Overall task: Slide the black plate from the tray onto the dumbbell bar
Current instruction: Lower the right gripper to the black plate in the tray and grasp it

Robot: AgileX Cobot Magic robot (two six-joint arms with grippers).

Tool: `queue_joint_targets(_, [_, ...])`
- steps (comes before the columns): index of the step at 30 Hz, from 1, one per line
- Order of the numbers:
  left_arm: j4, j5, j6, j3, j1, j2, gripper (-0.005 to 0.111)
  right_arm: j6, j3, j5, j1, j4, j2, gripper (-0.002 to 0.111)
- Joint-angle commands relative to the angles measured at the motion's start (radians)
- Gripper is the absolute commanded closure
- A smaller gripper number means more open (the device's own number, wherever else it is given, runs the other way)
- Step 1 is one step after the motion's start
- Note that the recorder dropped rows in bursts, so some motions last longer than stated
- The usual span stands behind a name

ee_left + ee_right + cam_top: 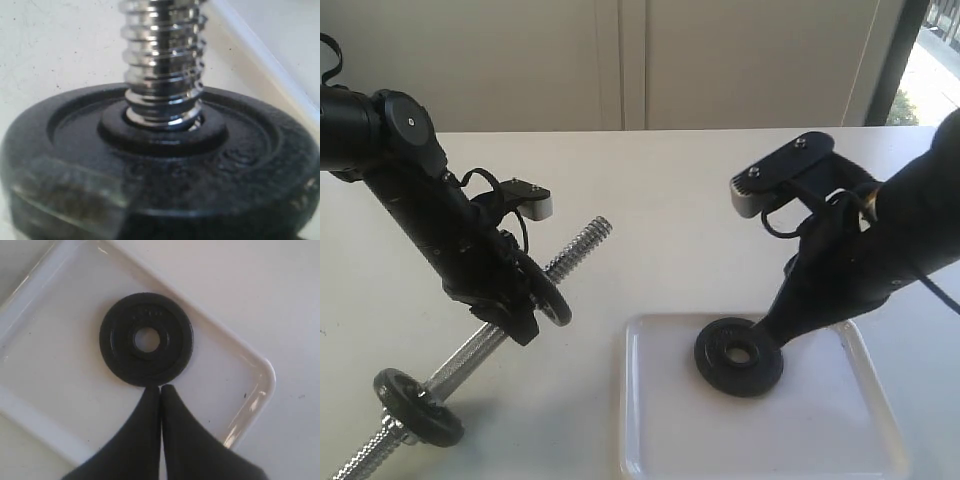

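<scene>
The black plate (738,356) (146,339) lies flat in the white tray (820,420) (55,360), near its back edge. My right gripper (767,335) (160,387) is shut with nothing between its fingers, and its tips are above the plate's rim. The chrome dumbbell bar (578,248) (162,60) lies slantwise on the table to the left. A black disc (550,292) (165,165) sits on its threaded part, and my left gripper (533,308) is shut on the bar beside that disc. Another black disc (417,405) sits near the bar's near end.
The white table (670,200) carries everything. The tray's raised rim (235,347) lies just beyond the plate. The tray's corner (280,70) shows beside the bar in the left wrist view. A wall and a window stand behind the table.
</scene>
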Motion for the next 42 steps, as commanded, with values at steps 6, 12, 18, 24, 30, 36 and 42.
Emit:
queue_joint_targets(6, [-0.068, 0.030, 0.008, -0.012, -0.004, -0.047, 0.107, 0.011, -0.006, -0.056, 0.022, 0.081, 0.067, 0.037])
queue_joint_targets(12, [-0.068, 0.030, 0.008, -0.012, -0.004, -0.047, 0.107, 0.076, 0.007, -0.100, 0.022, 0.081, 0.088, 0.003])
queue_joint_targets(18, [-0.068, 0.030, 0.008, -0.012, -0.004, -0.047, 0.107, 0.147, -0.018, -0.083, 0.022, 0.058, 0.164, 0.003])
queue_joint_targets(24, [-0.068, 0.030, 0.008, -0.012, -0.004, -0.047, 0.107, 0.222, -0.115, -0.040, 0.022, 0.026, 0.366, 0.003])
queue_joint_targets(30, [-0.068, 0.030, 0.008, -0.012, -0.004, -0.047, 0.107, 0.233, -0.194, -0.042, 0.025, -0.013, 0.493, 0.003])
queue_joint_targets(36, [-0.068, 0.032, 0.008, -0.012, -0.004, -0.047, 0.107, 0.233, -0.194, -0.048, 0.025, -0.015, 0.571, 0.003])
queue_joint_targets(42, [-0.068, 0.034, 0.008, -0.012, -0.004, -0.047, 0.107, 0.247, -0.194, -0.002, 0.025, -0.015, 0.609, 0.011])
